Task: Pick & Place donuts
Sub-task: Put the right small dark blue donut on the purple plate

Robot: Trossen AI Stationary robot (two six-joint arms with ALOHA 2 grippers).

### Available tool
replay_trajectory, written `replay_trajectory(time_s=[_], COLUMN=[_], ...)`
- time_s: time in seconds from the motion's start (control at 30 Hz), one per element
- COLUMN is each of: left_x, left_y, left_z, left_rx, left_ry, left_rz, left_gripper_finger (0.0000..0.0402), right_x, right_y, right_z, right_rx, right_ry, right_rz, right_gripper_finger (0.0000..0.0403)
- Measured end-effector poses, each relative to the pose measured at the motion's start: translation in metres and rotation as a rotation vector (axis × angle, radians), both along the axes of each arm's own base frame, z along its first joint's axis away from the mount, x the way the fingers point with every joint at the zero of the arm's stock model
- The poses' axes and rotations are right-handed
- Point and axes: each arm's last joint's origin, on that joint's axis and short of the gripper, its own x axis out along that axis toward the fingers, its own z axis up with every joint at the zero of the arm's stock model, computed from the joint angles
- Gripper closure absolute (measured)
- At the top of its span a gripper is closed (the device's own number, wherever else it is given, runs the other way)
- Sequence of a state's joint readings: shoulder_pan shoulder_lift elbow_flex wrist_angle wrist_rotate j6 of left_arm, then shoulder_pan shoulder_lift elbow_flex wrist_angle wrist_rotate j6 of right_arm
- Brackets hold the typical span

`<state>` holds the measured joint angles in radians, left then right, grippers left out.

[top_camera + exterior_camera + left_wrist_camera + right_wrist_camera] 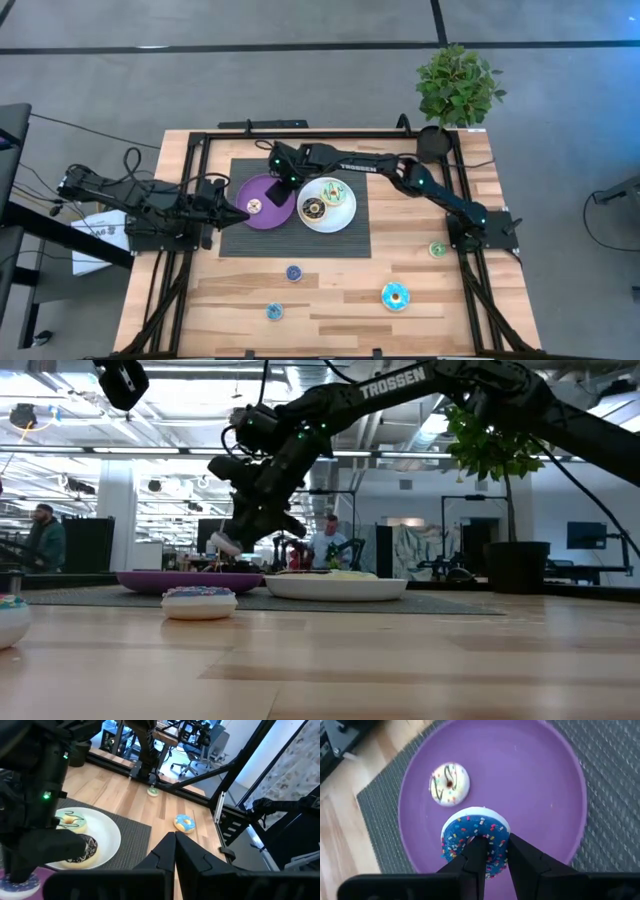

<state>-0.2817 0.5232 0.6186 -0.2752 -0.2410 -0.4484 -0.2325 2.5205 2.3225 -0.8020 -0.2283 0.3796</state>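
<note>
My right gripper (492,852) reaches over the purple plate (270,215) and is shut on a blue-iced sprinkled donut (475,837). A white-iced donut (449,782) lies flat on that plate. The white plate (345,220) beside it holds a brown donut (313,209) and a light green one (334,192). A cyan donut (395,296), two small blue ones (294,272) (274,311) and a small green one (437,249) lie on the wood. My left gripper (175,842) is shut, waiting by the purple plate's left rim. My right gripper pinches the blue donut's ring on one side (495,851), one finger (475,857) in the hole and the other (522,857) outside the rim. The fingers come from above, slanting down. The donut sits tilted at the fingertips, just above the purple plate (185,580).
Both plates rest on a dark mat (295,240). A black frame rail (300,133) runs along the table's far edge, with a potted plant (458,85) at the far right corner. Bare wood lies along the near side around the loose donuts.
</note>
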Motion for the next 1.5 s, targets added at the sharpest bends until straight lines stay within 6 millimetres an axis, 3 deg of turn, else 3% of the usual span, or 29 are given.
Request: replay_trajectory(time_s=[0.63, 1.27, 1.5], left_x=[0.0, 0.0, 0.003], left_y=[0.0, -0.001, 0.001], left_z=[0.0, -0.001, -0.023], left_rx=[-0.015, -0.039, 0.029], left_ry=[0.005, 0.01, 0.229], left_rz=[-0.004, -0.019, 0.085], left_gripper_finger=[0.0402, 0.0402, 0.0402], right_x=[-0.007, -0.006, -0.006], right_y=[-0.014, -0.002, -0.001], right_z=[-0.006, -0.007, -0.007], right_rx=[-0.044, -0.091, -0.104], right_ry=[0.06, 0.096, 0.1], right_rz=[-0.033, -0.02, -0.025], right_gripper_finger=[0.0337, 0.0245, 0.0232])
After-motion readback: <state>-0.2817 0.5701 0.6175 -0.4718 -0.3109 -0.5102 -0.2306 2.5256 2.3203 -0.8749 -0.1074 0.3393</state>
